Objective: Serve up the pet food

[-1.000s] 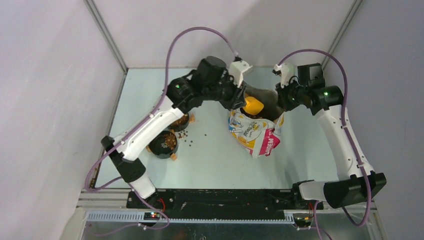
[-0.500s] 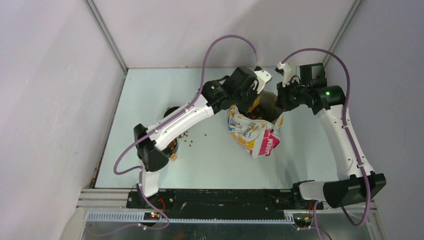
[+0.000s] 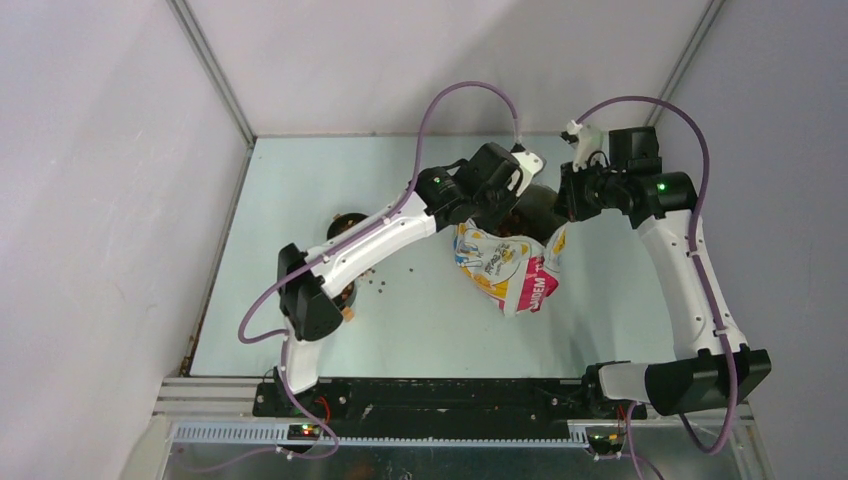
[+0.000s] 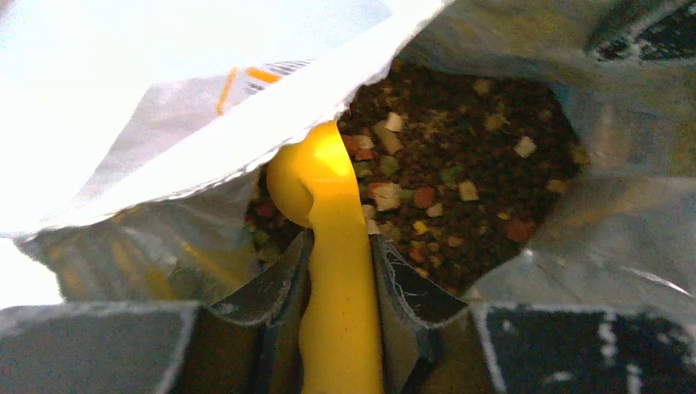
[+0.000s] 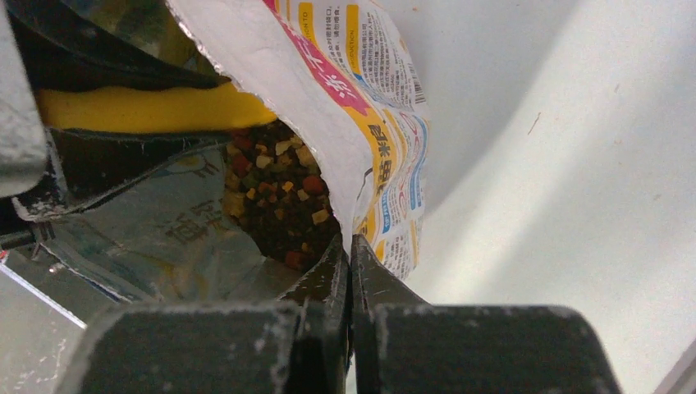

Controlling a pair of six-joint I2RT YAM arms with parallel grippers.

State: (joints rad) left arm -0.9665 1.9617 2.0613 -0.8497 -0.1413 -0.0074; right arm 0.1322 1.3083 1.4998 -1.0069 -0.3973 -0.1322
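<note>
The pet food point(image 4: 460, 148) is a heap of brown, tan and coloured pellets inside the open printed bag point(image 3: 510, 270); it also shows in the right wrist view point(image 5: 283, 205). My left gripper point(image 3: 500, 200) is shut on the handle of the yellow-orange scoop point(image 4: 328, 246), and the scoop's bowl reaches into the bag's mouth, at the edge of the food. In the left wrist view the left gripper point(image 4: 338, 238) clamps the handle from both sides. My right gripper point(image 5: 351, 246) is shut on the bag's rim point(image 5: 361, 193) and holds the mouth open, on the bag's far right point(image 3: 562, 205).
Two black bowls with kibble stand at the left, one point(image 3: 345, 222) behind the left arm and one point(image 3: 347, 292) mostly hidden by its elbow. Loose pellets point(image 3: 380, 283) lie on the table between the bowls and the bag. The walls stand close on three sides.
My left arm has swung right and carried the scoop from above the bag down into its mouth. The right gripper has kept its hold on the rim.
</note>
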